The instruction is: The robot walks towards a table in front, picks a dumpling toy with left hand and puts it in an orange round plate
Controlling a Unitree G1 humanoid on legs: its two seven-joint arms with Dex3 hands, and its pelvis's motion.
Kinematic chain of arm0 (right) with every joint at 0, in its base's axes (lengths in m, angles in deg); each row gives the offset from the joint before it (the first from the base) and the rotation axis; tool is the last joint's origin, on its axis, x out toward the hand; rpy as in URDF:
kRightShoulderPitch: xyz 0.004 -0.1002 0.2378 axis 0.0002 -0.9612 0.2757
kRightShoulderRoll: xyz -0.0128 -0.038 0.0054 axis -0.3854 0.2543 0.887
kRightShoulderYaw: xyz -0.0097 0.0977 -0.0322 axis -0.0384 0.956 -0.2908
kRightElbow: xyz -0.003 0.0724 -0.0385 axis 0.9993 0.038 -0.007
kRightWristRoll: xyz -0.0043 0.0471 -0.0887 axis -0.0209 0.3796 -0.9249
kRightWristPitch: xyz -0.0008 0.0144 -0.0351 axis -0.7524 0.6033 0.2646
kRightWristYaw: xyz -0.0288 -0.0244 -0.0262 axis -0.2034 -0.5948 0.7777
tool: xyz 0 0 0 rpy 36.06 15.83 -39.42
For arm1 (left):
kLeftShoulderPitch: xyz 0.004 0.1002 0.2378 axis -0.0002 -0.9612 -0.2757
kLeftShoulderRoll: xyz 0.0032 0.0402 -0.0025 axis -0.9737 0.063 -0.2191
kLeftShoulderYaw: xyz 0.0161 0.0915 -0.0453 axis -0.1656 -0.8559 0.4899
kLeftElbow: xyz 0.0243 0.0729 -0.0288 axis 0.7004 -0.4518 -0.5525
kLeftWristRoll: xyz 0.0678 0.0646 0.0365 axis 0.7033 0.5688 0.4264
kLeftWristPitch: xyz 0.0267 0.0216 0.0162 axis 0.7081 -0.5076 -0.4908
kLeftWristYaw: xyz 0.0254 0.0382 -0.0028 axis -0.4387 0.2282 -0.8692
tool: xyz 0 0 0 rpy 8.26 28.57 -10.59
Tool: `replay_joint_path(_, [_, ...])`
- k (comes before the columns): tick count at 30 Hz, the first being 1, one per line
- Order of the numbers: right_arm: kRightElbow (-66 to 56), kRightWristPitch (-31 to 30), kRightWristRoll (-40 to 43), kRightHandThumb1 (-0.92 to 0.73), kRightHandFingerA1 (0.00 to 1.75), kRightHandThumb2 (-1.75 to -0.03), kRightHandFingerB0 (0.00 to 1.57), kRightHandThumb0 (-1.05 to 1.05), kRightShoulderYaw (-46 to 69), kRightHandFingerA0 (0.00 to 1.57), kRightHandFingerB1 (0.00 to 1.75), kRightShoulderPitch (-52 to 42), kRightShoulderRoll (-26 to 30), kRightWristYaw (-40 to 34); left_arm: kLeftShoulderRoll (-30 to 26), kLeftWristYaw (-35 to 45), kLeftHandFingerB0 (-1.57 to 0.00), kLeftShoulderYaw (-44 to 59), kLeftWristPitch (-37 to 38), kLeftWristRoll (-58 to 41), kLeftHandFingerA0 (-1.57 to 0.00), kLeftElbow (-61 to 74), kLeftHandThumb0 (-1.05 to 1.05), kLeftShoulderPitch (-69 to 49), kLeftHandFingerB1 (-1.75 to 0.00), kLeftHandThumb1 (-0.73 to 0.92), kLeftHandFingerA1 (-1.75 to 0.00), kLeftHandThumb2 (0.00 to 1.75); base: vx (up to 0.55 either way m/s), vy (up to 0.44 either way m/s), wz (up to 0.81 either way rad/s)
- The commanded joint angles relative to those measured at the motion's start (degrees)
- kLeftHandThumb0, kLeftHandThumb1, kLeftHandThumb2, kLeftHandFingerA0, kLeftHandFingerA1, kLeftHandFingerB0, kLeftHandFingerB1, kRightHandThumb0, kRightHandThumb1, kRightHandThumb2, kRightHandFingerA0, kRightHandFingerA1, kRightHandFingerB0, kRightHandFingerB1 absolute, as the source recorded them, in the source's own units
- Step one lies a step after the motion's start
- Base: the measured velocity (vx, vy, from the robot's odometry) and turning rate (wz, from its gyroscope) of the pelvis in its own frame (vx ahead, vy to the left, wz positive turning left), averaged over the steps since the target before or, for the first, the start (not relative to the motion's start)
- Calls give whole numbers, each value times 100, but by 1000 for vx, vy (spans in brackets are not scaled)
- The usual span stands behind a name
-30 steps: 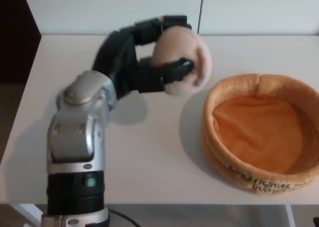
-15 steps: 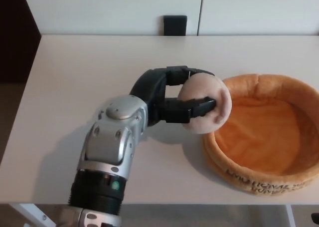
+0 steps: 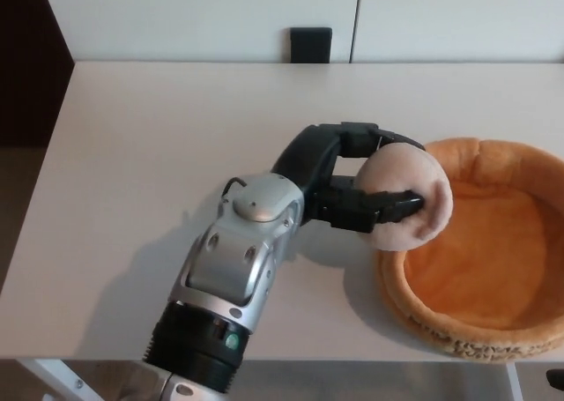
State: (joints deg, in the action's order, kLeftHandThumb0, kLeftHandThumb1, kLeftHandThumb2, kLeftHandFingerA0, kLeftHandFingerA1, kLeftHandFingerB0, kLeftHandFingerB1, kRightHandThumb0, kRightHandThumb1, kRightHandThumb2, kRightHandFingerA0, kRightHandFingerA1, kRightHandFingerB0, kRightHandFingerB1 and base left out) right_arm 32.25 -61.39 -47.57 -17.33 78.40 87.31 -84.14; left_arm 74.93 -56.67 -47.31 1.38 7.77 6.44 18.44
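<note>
Gripping the dumpling [image 3: 407, 196], the left robot hand [image 3: 366, 194] is holding it over the plate's [image 3: 529, 159] left rim, above the worktop [image 3: 159, 154]. Advise centring over the bowl before releasing.

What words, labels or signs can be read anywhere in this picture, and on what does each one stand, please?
Dark lettering on the outer front wall of the orange round plate: two lines of print, too blurred and cut off by the picture's edge to read.
No readable text on the dumpling toy, the left hand or the table.
</note>
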Motion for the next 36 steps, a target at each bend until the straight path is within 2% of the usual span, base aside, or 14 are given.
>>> replay_joint_path(1, [-58,-142,-52,-57,52,-57,42,-17,-56,79,37,82,27,-180,1218,-278,-103,-343,140,-136,-114,1,-14,1574,-64,70,-81,65,0,0,0])
replay_joint_path(11, [-26,-221,-7,-55,48,-56,41,-16,-35,80,36,138,25,-164,1217,-377,-101,-336,-43,-192,-108,166,-15,1883,-62,72,-79,63,0,0,0])
replay_joint_path(12, [-17,-246,-24,-54,59,-57,41,-16,-50,92,36,155,30,-175,1192,-393,-102,-318,-44,-195,-109,284,-16,2020,-64,71,-81,63,0,0,0])
replay_joint_path(15, [-11,-264,22,-53,49,-56,42,-15,-8,82,37,157,25,-155,1198,-519,-100,-223,-100,-258,-108,463,-15,2164,-63,72,-81,62,0,0,0])
replay_joint_path(17, [-21,-219,-7,-54,64,-56,42,-20,-34,89,37,122,34,-168,1145,-626,-102,-112,99,-316,-114,616,-12,2249,-63,72,-85,61,0,0,0])
replay_joint_path(19, [-22,-223,-18,-54,52,-56,42,-19,-44,83,37,117,36,-174,1100,-628,-101,-89,188,-333,-112,654,-12,2291,-64,73,-85,61,0,0,0])
replay_joint_path(24, [-18,-256,-22,-54,52,-56,42,-19,-47,83,37,127,36,-186,1060,-646,-101,-106,196,-363,-112,680,-12,2322,-64,73,-85,61,0,0,0])
replay_joint_path(25, [-22,-265,-23,-55,85,-56,42,-17,-48,88,36,132,37,-192,978,-673,-100,-177,247,-243,-112,730,-16,2401,-61,72,-73,63,0,0,0])
replay_joint_path(26, [-27,-275,-25,-55,85,-56,42,-17,-49,88,36,139,40,-200,874,-707,-100,-266,312,-96,-112,793,-16,2499,-61,72,-73,63,0,0,0])
replay_joint_path(27, [-40,-222,0,-55,58,-57,42,-16,-29,87,38,111,39,-164,872,-744,-98,-339,388,-15,-112,843,-14,2547,-61,73,-72,63,0,0,0])
replay_joint_path(29, [-55,-118,38,-55,70,-56,42,-15,0,91,37,58,45,-95,871,-804,-101,-564,706,174,-109,852,-10,2619,-63,71,-78,62,0,0,0])
replay_joint_path(34, [-50,-84,35,-55,70,-56,42,-15,-2,91,37,41,54,-76,792,-871,-101,-810,1039,295,-109,772,-10,2687,-63,71,-78,62,0,0,0])
replay_joint_path(35, [-33,-106,11,-54,61,-56,42,-14,-21,85,37,74,49,-108,652,-786,-101,-1313,1325,635,-96,688,-9,2829,-79,67,-123,77,0,0,0])
replay_joint_path(36, [-20,-123,-7,-54,61,-56,42,-14,-36,85,37,98,45,-133,554,-714,-101,-1685,1537,899,-96,630,-9,2931,-79,67,-123,77,0,0,0])
